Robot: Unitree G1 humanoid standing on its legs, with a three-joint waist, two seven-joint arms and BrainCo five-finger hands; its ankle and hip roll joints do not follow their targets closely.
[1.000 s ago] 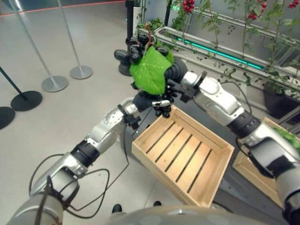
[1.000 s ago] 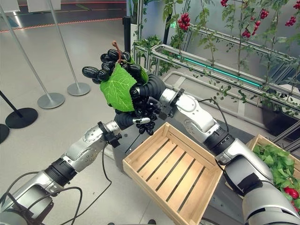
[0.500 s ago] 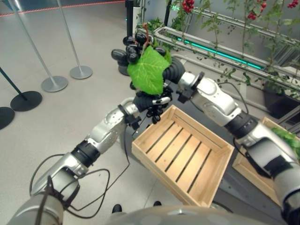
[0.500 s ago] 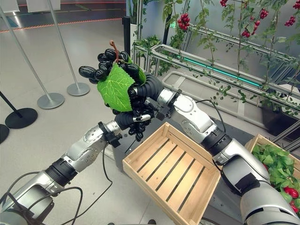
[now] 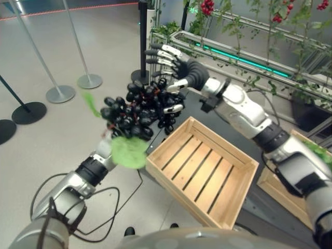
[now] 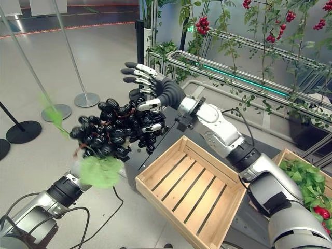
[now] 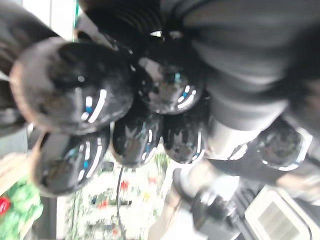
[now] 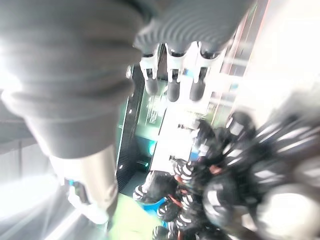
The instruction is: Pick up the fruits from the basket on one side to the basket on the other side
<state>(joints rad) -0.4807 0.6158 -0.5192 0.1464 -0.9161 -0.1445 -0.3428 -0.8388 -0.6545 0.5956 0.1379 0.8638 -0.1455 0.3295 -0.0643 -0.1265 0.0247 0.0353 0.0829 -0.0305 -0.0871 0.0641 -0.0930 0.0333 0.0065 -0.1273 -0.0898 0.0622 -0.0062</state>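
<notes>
A bunch of black grapes [image 5: 137, 111] hangs in the air left of the empty wooden crate [image 6: 171, 205]. A green leaf [image 6: 101, 171] dangles under the bunch. My left hand [image 5: 174, 108] is mostly hidden behind the grapes, with silver fingers curled into the bunch. The left wrist view has the grapes [image 7: 75, 85] pressed close against that hand. My right hand [image 6: 150, 83] is above the bunch with its fingers spread open and only its thumb near the top grapes. In the right wrist view its straight fingers [image 8: 170, 80] stand apart from the grapes [image 8: 250, 170].
A second crate [image 6: 306, 187] with green leaves and red fruit stands at the right. A metal plant rack [image 6: 249, 72] with vines and red fruit runs behind the crates. Stanchion posts [image 5: 59, 92] stand on the grey floor at the left.
My right hand has let go of the bunch and spread open above it. The grapes have swung down and left in my left hand, and the leaf now hangs below them.
</notes>
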